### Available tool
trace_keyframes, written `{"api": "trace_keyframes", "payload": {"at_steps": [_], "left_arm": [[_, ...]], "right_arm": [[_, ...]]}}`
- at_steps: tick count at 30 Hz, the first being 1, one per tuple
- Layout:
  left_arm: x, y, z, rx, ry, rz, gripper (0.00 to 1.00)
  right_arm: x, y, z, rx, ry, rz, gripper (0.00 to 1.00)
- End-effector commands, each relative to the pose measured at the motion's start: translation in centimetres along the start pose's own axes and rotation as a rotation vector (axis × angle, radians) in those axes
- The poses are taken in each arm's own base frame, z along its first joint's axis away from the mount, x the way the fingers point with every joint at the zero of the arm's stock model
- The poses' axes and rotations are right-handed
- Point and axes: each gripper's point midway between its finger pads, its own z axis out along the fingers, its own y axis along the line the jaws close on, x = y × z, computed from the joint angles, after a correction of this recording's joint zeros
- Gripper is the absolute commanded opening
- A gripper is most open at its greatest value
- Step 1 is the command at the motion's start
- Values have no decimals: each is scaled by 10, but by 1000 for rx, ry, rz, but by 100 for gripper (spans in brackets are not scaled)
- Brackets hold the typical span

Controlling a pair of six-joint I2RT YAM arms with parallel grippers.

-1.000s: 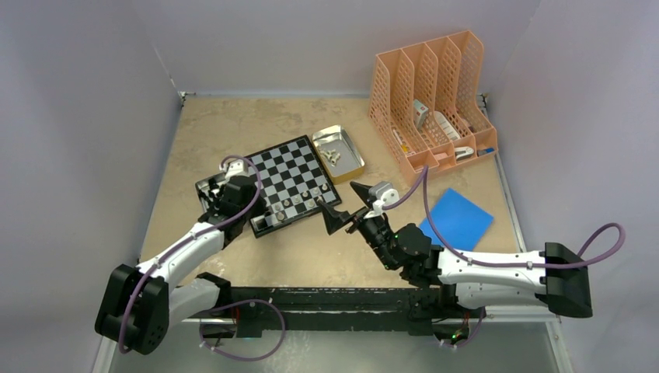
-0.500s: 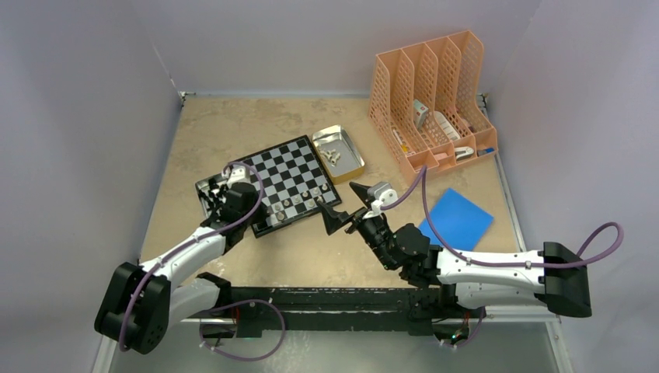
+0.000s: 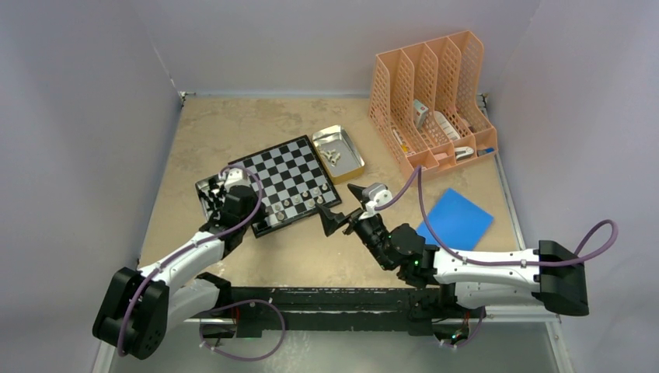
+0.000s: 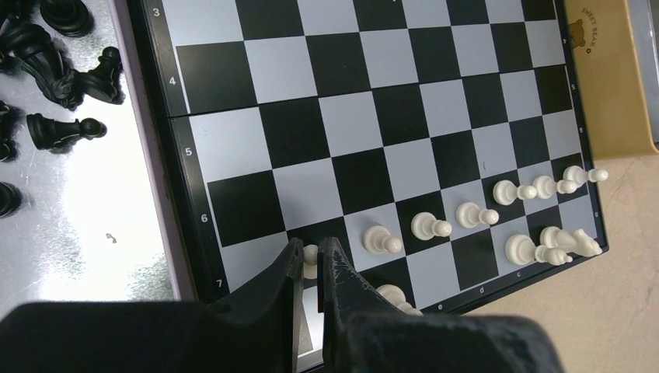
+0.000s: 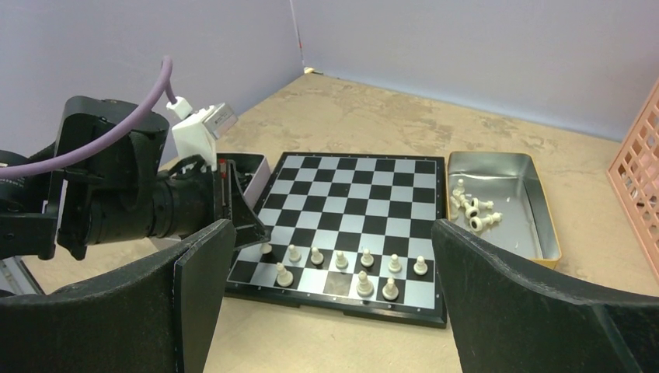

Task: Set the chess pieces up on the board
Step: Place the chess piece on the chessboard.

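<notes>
pawns point(image 4: 381, 239) crowd the pale pawn point(image 4: 311, 255) pinched by the left jaws on the board point(image 4: 365, 116), right jaws spread wide.

i count ten pale chessmen point(image 4: 381, 239) on the one board point(image 4: 365, 116): seven in a row, three in the row behind. two metal trays point(image 3: 347, 163), one orange rack point(image 3: 423, 93), one blue sheet point(image 3: 457, 217).

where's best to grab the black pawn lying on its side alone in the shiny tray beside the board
Take the black pawn by its narrow waist, between wide base and round head, coming straight down from above. It lies flat on the tray floor, clear of the other black pieces, so both long flanks look free; closing end to end would likely slip off the head.
</notes>
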Motion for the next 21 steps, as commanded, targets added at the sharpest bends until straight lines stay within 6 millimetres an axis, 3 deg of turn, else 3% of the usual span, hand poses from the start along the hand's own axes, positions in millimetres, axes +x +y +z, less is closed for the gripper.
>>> {"api": "trace_keyframes", "payload": {"at_steps": [1,21], "left_arm": [[-12,-11,-1,51,-54,5,10],[-2,-7,-1,55,-38,-3,14]], "right_arm": [[-22,6,5,-7,-54,34,99],[-29,4,3,-6,-65,42,99]]}}
